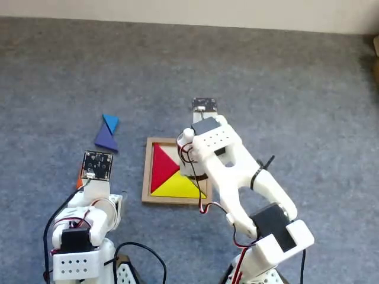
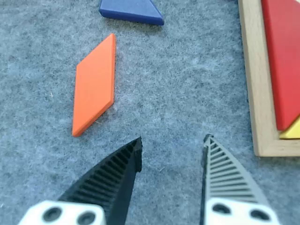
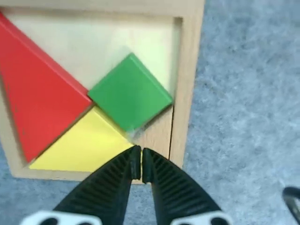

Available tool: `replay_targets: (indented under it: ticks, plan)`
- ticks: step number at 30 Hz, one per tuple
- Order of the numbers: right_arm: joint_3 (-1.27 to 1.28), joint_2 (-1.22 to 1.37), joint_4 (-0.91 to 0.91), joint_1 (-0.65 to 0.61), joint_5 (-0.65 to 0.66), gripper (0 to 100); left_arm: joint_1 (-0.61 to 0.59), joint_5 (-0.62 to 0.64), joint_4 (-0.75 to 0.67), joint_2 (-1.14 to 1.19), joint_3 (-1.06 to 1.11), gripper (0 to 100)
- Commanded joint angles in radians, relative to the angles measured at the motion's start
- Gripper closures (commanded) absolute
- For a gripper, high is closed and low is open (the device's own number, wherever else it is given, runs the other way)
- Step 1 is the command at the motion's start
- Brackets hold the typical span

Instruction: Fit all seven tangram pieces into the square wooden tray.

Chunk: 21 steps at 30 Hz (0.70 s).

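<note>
Part of the wooden tray (image 1: 145,174) lies hidden under the right arm (image 1: 234,171).

Wooden tray (image 1: 145,171) holding red triangle (image 1: 163,165), yellow triangle (image 1: 174,188), right arm (image 1: 237,171) over it, dark blue piece (image 1: 106,141) on carpet (image 1: 296,89)

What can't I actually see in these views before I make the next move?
- High view: the right arm covers the right side of the tray, hiding the green square.
- High view: the left arm covers nearly all of the orange piece.
- Left wrist view: the frame edge cuts off the dark blue piece and most of the tray.
</note>
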Motion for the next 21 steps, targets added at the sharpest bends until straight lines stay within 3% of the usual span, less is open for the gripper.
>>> replay_targets:
  ticks: [1, 9, 21]
  plan:
    - [-0.008, -0.01, -0.097, -0.004, 0.028, 99.5, -0.005, 0.009, 0.005, -0.05, 0.021, 79]
    - [0.096, -0.005, -0.344, -0.002, 0.028, 99.5, -0.005, 0.009, 0.005, -0.05, 0.021, 79]
    - [0.252, -0.016, -0.315, -0.007, 0.028, 99.5, -0.005, 0.009, 0.005, -0.05, 0.021, 79]
